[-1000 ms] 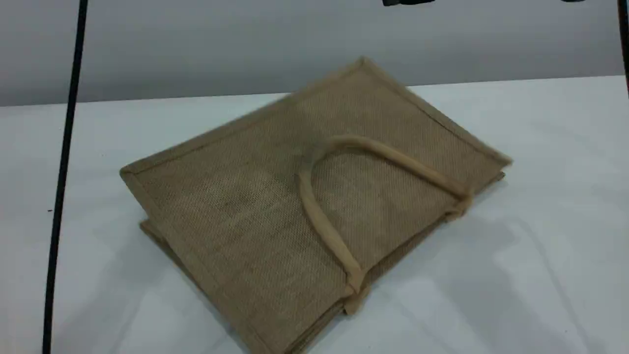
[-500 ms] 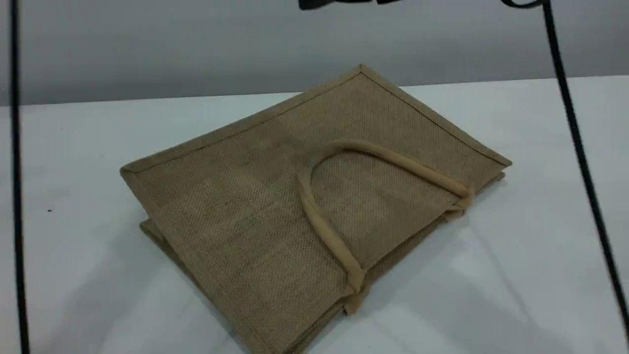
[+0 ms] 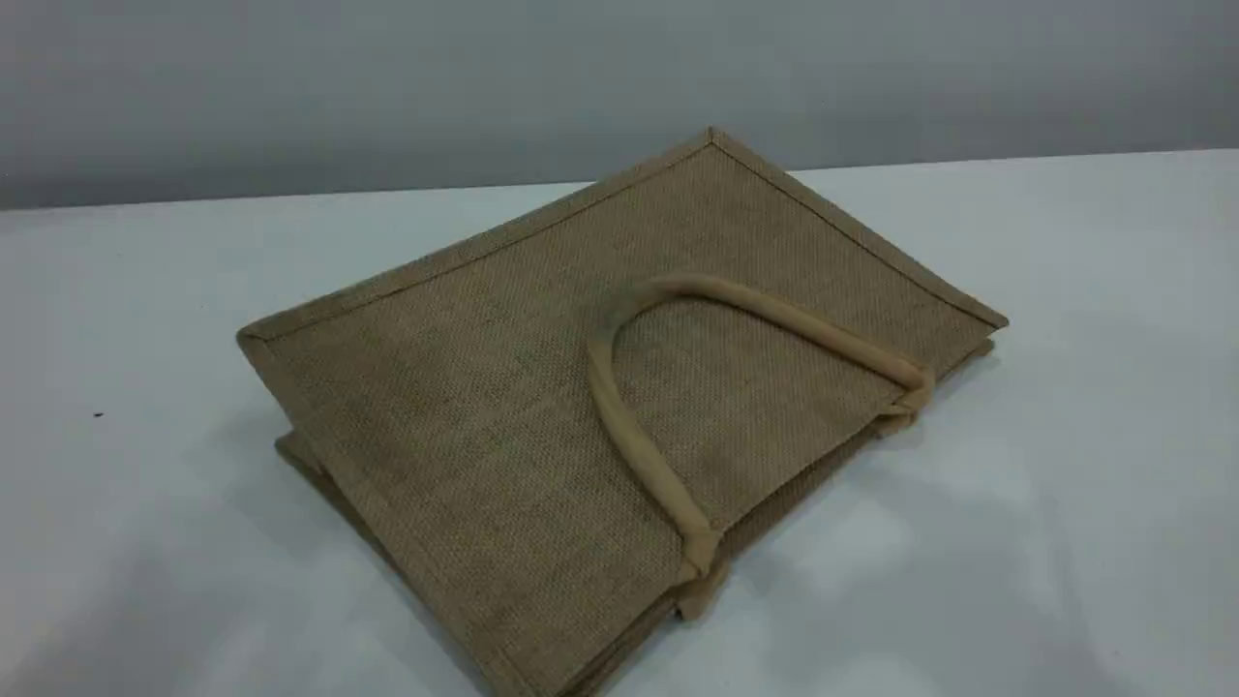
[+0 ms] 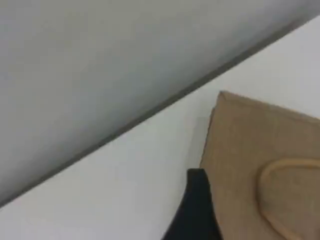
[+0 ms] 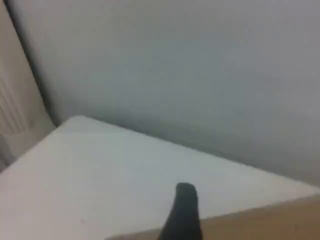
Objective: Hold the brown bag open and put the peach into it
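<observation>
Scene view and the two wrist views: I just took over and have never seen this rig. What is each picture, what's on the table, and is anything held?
The machine is two robot arms at one table, each ending in a gripper. The scene view comes from a fixed camera looking down across the white table; neither arm shows in it. The wrist views come from cameras on the grippers. The dark shape at the bottom of each is one fingertip, of the left gripper and of the right gripper. On the table lies the brown bag, flat and closed, with one loop handle resting on top. Nothing touches it, and I see nothing held. The right gripper is open; the left I cannot judge. The peach is in no picture.
</observation>
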You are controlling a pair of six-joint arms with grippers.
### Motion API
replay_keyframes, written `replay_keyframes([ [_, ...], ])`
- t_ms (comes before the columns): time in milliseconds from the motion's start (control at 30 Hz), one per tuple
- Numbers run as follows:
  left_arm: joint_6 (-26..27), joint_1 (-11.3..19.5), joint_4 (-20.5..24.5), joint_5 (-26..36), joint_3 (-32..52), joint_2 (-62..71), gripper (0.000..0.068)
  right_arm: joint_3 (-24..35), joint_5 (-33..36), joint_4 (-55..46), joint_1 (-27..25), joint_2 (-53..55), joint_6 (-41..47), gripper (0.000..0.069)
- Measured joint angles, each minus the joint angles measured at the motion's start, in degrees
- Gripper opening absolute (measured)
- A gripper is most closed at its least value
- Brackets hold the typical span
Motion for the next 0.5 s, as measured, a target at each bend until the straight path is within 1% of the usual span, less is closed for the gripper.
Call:
replay_keyframes([
  [233, -3.04, 0.00, 0.00, -0.05, 16.35, -14.60, 0.0547, 3.87, -0.01, 0.00, 0.00, -8.00, 0.00, 0.0563],
  [500, -5.32, 0.00, 0.00, 0.02, 35.66, -34.87, 0.0547, 9.44, 0.36, 0.00, 0.00, -17.25, 0.00, 0.0563],
])
